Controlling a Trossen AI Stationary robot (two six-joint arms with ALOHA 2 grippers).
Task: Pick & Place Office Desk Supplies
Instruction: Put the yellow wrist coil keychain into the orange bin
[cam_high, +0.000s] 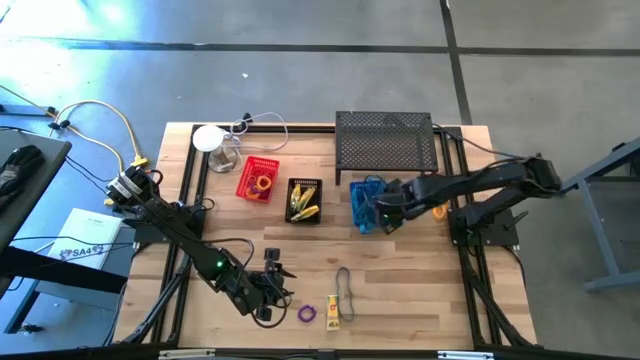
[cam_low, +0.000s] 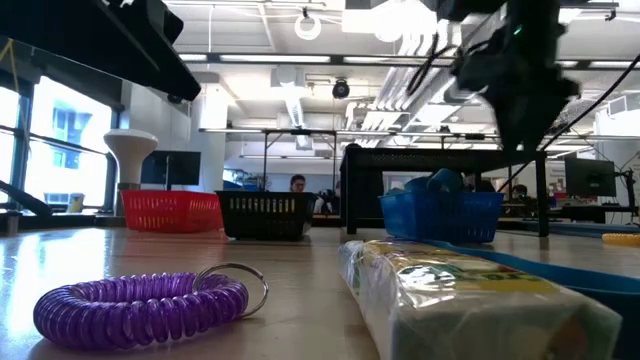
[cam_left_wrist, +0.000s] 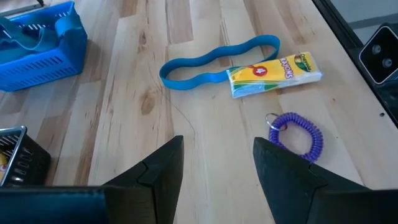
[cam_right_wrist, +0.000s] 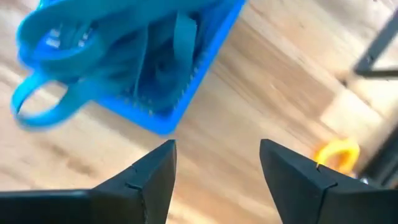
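The pale wooden table (cam_high: 400, 290) carries a black wire-mesh shelf (cam_high: 387, 140) at the back, and in front of it a row of small plastic baskets: red (cam_high: 258, 179), black (cam_high: 304, 200) and blue (cam_high: 368, 204).

The right gripper (cam_high: 383, 211) hangs just above the blue basket with its fingers spread and nothing between them. Blue band loops (cam_right_wrist: 74, 37) lie in that basket and spill over its rim, so a drop-off looks just finished.

The left gripper (cam_high: 278, 290) waits near the front edge, fingers apart and empty. Three supplies lie loose near it: a blue elastic band loop (cam_left_wrist: 211, 59), a yellow crayon packet (cam_left_wrist: 273, 73) resting on that band, and a purple coiled wrist ring (cam_left_wrist: 297, 134).

The next move is probably a pick of one of these, which calls for lowering open fingers squarely over it.
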